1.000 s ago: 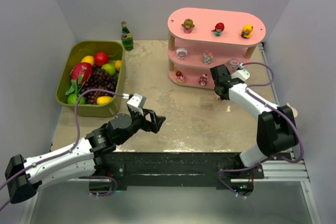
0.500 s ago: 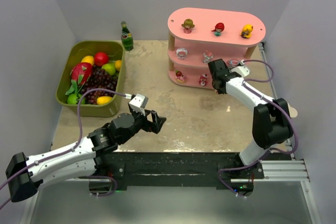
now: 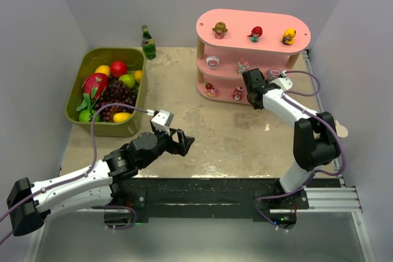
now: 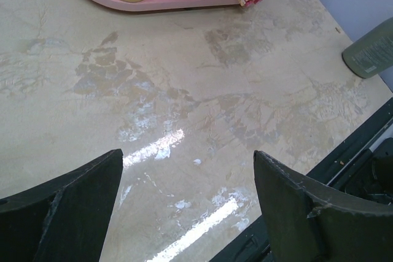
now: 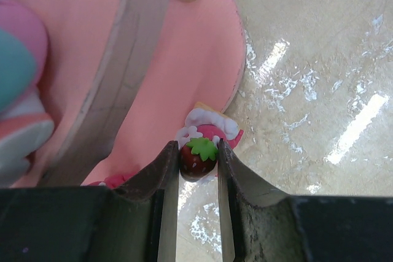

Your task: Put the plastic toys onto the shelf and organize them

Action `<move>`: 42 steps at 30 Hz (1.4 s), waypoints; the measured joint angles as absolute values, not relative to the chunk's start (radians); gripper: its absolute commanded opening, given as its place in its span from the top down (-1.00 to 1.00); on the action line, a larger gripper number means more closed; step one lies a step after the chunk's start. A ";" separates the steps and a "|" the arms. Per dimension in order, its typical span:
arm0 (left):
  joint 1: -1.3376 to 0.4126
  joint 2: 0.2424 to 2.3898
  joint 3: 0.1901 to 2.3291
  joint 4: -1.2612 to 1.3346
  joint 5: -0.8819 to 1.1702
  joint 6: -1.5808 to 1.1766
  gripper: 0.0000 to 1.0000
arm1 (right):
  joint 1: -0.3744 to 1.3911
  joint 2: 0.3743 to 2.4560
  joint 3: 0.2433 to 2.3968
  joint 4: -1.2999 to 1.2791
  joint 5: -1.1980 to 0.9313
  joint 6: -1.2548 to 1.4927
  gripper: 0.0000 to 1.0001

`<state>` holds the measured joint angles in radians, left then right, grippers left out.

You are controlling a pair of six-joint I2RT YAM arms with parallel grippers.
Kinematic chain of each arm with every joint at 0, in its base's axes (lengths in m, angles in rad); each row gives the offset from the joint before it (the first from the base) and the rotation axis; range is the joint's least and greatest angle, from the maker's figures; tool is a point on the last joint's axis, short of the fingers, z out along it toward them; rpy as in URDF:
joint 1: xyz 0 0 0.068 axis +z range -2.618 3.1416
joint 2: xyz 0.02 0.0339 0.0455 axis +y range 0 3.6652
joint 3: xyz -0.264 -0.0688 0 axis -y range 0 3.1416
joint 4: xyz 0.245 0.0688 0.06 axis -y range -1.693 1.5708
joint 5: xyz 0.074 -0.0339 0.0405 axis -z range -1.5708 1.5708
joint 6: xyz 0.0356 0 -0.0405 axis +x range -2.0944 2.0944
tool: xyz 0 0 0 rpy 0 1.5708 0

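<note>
Pink-and-white toy with strawberry cap, pinched in right gripper at near edge of shelf, bottom board.
Wooden post close beside it; left gripper wide, empty, over table; fruit bin far left.

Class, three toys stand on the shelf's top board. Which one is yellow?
The toy at the right end of the top board. The middle toy is red, and the left toy has brown hair.
</note>
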<state>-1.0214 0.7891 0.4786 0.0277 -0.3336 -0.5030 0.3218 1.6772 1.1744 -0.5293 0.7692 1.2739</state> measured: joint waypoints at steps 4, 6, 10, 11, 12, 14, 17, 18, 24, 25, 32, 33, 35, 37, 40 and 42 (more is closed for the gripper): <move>-1.021 0.798 0.479 0.028 -0.334 -0.501 -0.83 | 0.318 1.677 1.174 -0.528 0.780 1.292 1.00; -1.021 0.802 0.479 0.028 -0.334 -0.500 -0.83 | 0.318 1.676 1.170 -0.519 0.786 1.296 1.00; -1.021 0.807 0.479 0.028 -0.334 -0.495 -0.83 | 0.318 1.665 1.121 -0.466 0.794 1.309 1.00; -1.021 0.807 0.479 0.028 -0.334 -0.494 -0.83 | 0.318 1.662 1.108 -0.456 0.794 1.311 1.00; -1.021 0.807 0.479 0.028 -0.334 -0.494 -0.83 | 0.318 1.660 1.095 -0.447 0.795 1.317 1.00; -1.021 0.807 0.479 0.028 -0.334 -0.493 -0.83 | 0.319 1.651 1.077 -0.428 0.799 1.326 1.00; -1.021 0.807 0.479 0.028 -0.334 -0.493 -0.83 | 0.319 1.641 1.054 -0.398 0.806 1.335 1.00; -1.021 0.807 0.479 0.028 -0.334 -0.493 -0.83 | 0.319 1.632 1.037 -0.380 0.809 1.338 1.00; -1.021 0.808 0.479 0.028 -0.334 -0.493 -0.83 | 0.319 1.583 0.958 -0.325 0.821 1.362 1.00; -1.021 0.808 0.479 0.028 -0.334 -0.493 -0.83 | 0.319 1.582 0.955 -0.321 0.822 1.367 1.00; -1.021 0.808 0.479 0.028 -0.334 -0.493 -0.83 | 0.319 1.582 0.947 -0.262 0.824 1.390 0.93; -1.021 0.809 0.479 0.028 -0.334 -0.493 -0.83 | 0.319 1.582 0.945 -0.256 0.824 1.394 0.92; -1.021 0.810 0.479 0.028 -0.334 -0.493 -0.83 | 0.319 1.582 0.943 -0.250 0.824 1.401 0.88; -1.021 0.810 0.478 0.028 -0.334 -0.493 -0.84 | 0.319 1.583 0.943 -0.244 0.824 1.407 0.86; -1.021 0.810 0.479 0.028 -0.334 -0.493 -0.84 | 0.319 1.584 0.942 -0.238 0.825 1.419 0.84; -1.021 0.810 0.479 0.028 -0.334 -0.493 -0.83 | 0.319 1.584 0.942 -0.237 0.825 1.426 0.83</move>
<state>-1.0214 0.8097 0.4786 0.0284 -0.3336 -0.4934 0.3187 1.5845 0.9424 -0.2375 0.8253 1.4258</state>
